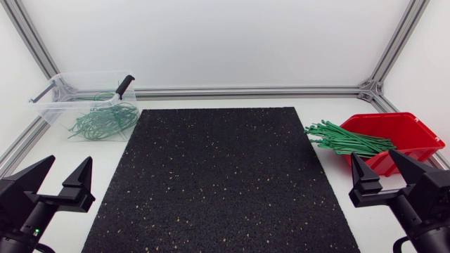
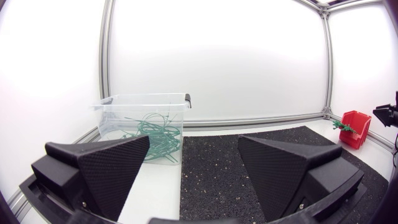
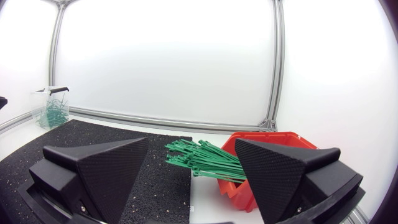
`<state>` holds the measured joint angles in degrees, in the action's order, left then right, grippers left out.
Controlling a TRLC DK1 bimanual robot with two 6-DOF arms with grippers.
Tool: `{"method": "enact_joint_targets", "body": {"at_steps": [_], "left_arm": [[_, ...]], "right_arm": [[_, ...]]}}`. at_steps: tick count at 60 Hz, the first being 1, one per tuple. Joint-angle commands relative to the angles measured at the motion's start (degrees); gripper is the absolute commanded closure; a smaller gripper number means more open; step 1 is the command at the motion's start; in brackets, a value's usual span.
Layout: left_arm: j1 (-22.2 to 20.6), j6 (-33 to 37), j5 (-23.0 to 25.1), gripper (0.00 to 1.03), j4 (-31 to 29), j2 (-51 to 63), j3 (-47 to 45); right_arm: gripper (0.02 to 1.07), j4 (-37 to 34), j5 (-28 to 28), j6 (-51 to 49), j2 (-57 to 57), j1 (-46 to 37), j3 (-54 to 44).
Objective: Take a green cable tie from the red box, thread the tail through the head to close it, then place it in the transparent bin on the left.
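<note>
At the table's right edge, a bundle of straight green cable ties (image 1: 348, 140) (image 3: 205, 158) lies in the red box (image 1: 408, 130) (image 3: 273, 142). Their ends stick out over the box's open front toward the black mat (image 1: 225, 183), and a few tips reach its edge. The box stands on the white table (image 1: 323, 232) just beside the mat, which covers the middle. At the far left corner, well apart from the box, stands the transparent bin (image 1: 63, 91) (image 2: 143, 115). It holds a loose tangle of looped green ties (image 1: 105, 121) (image 2: 155, 137), and a black part (image 1: 124, 86) sits on its rim. The right arm (image 1: 422, 204) is at the near right corner, just in front of the red box, its jaws open with nothing between them. The left arm (image 1: 24, 211) is at the near left corner beside the mat, on the near side of the bin and apart from it, its jaws likewise spread wide and empty.
</note>
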<state>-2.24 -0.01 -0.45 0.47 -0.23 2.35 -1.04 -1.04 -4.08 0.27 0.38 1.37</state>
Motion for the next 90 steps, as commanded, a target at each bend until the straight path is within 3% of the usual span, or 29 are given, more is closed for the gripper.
{"method": "enact_joint_targets", "body": {"at_steps": [1,24,46,62,79,90], "left_arm": [[0.39,-0.43,0.18,0.04,-0.56,-0.39,-2.35],[0.39,-0.43,0.18,0.04,-0.56,-0.39,-2.35],[0.39,-0.43,0.18,0.04,-0.56,-0.39,-2.35],[0.31,-0.52,0.18,0.04,-0.56,-0.39,-2.35],[0.39,-0.43,0.18,0.04,-0.56,-0.39,-2.35],[0.39,-0.43,0.18,0.04,-0.56,-0.39,-2.35]], "right_arm": [[0.05,0.34,-0.02,0.82,-0.54,0.23,-1.37],[0.05,1.21,0.25,0.82,-0.71,0.14,-0.84],[0.05,0.86,0.51,0.91,0.78,-0.12,7.60],[0.05,-1.77,2.53,2.49,16.07,-0.65,21.22],[0.06,-11.44,2.09,5.04,33.13,-1.88,38.71],[0.06,-26.30,1.48,2.49,47.63,-5.22,54.88]]}}
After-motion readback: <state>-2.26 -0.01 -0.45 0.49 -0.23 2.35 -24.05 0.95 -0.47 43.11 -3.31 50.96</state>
